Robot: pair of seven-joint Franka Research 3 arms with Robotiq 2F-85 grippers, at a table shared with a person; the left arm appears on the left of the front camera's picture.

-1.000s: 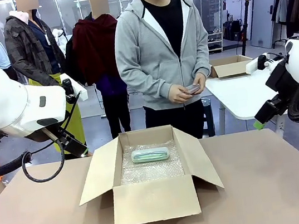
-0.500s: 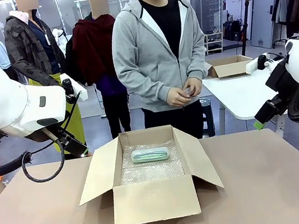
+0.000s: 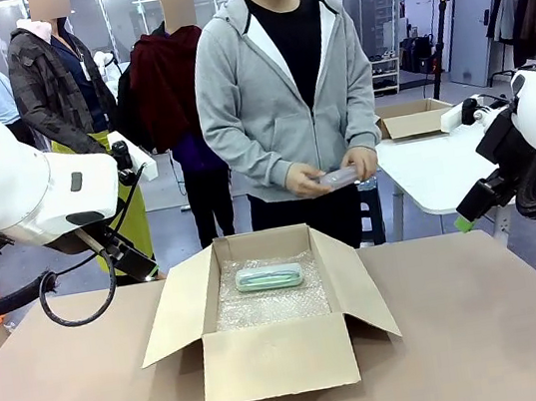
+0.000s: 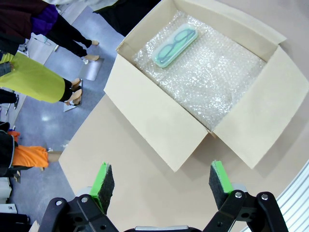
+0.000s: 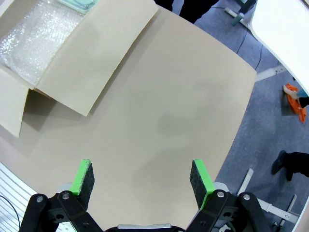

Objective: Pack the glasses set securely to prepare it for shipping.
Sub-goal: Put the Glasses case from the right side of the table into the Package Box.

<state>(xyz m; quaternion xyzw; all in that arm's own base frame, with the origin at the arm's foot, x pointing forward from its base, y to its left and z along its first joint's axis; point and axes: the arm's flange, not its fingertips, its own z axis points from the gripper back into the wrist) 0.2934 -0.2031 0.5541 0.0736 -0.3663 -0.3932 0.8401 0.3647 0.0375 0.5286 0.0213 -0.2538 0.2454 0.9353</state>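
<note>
An open cardboard box (image 3: 277,360) sits mid-table with all four flaps spread outward. Its floor is lined with bubble wrap (image 4: 217,82). The mint-green case (image 3: 269,277) lies flat on the wrap near the far wall, leaving bare wrap in front of it. Beyond the table's far edge, a person's hands (image 3: 307,179) hold the clear case (image 3: 338,178) at waist height, above and behind the box. The left gripper (image 4: 160,174) hangs over bare table (image 5: 169,111) beside the left flap, fingers spread wide and holding nothing. The right gripper (image 5: 141,166) hangs over the open tabletop right of the box, fingers likewise apart and empty.
</note>
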